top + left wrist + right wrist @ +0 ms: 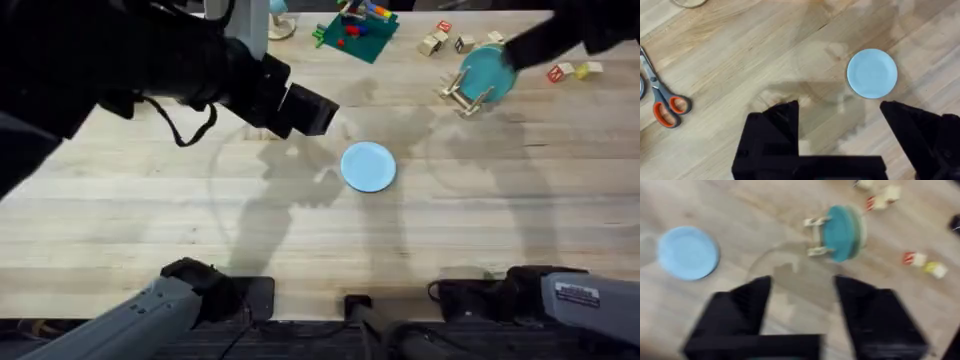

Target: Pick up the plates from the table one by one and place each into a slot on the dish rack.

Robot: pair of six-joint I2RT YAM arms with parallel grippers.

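Light plank counter [150, 210] carries a pale sky blue plate [368, 166] lying flat mid-surface; teal plate [489, 70] stands in the dish rack [462, 93]; left claw [840, 112] hovers open, right claw [802, 287] open too

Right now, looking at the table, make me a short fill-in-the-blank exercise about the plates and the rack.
1. The plate already standing in the dish rack is coloured ____.
2. The pale blue plate lies flat on the ____.
3. The left pincer hangs above the wood with its fingers ____.
4. Near the left arm's view, a pair of ____ with orange handles lies on the wood.

Missing words: teal; table; open; scissors
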